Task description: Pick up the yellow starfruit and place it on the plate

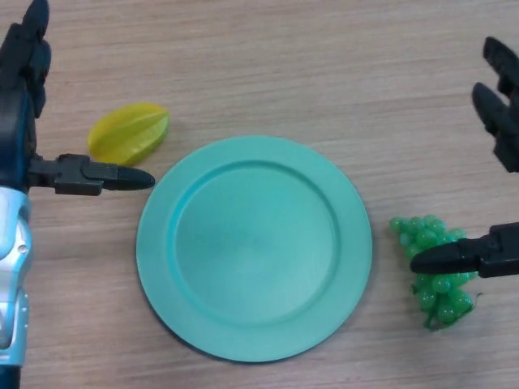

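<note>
Starfruit [128, 132] — one only, yellow and ridged — lies on the wooden table [268, 65], up and to the left of the plate. It sits just beside the plate's upper-left rim without touching it, its long axis tilted so that the right end points slightly upward in the view.

One plate [254, 247] fills the middle of the scene. It is round, teal green, with a raised rim, and nothing rests on it.

One bunch of green grapes [434, 271] lies to the right of the plate, just off its rim, with many small round berries clustered together.

Two robot hands show, both black. The left hand [24, 97] comes in along the left edge. Its fingers reach straight up toward the top corner, and its thumb [97, 176] stretches out level to the right, its tip ending just below the starfruit and close to the plate's rim. The hand is spread wide and holds nothing; it does not touch the fruit.

The right hand [504, 113] shows at the right edge — fingers extended near the top, thumb [462, 258] pointing left lower down. The thumb's tip overlaps the grapes in the view; whether it touches them cannot be told. This hand too is spread wide with nothing in its grasp.
</note>
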Robot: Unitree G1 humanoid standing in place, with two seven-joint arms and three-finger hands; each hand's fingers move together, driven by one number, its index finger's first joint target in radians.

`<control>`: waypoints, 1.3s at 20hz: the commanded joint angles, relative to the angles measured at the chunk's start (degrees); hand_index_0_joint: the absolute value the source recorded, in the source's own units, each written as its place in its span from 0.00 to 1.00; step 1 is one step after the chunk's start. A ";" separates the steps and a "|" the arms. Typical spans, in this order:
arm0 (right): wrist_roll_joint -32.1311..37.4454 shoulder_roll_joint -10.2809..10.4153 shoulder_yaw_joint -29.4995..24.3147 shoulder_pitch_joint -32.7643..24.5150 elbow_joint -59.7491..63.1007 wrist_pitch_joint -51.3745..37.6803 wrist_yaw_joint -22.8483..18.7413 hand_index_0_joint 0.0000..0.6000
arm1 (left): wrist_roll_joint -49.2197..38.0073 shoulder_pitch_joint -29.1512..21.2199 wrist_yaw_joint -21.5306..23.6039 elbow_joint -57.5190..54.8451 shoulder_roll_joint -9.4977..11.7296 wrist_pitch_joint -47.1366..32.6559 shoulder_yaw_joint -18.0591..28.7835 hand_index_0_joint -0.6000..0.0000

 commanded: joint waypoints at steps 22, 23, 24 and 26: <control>4.65 -0.89 -7.43 1.11 -7.68 -7.09 -2.36 0.00 | 6.95 -19.22 13.97 38.02 1.77 -23.28 -2.37 1.00; 4.83 -0.92 -7.55 1.34 -7.68 -7.03 -2.30 0.00 | 7.87 -19.82 14.65 39.48 1.65 -23.89 -2.85 1.00; 4.85 -1.08 -7.84 1.37 -7.62 -7.11 -2.30 0.00 | 10.10 -20.60 16.37 41.78 1.71 -24.98 -3.60 1.00; 5.42 -0.93 -8.27 1.44 -7.56 -7.36 -2.45 0.00 | 13.28 -22.33 19.09 45.48 1.89 -25.97 -4.06 1.00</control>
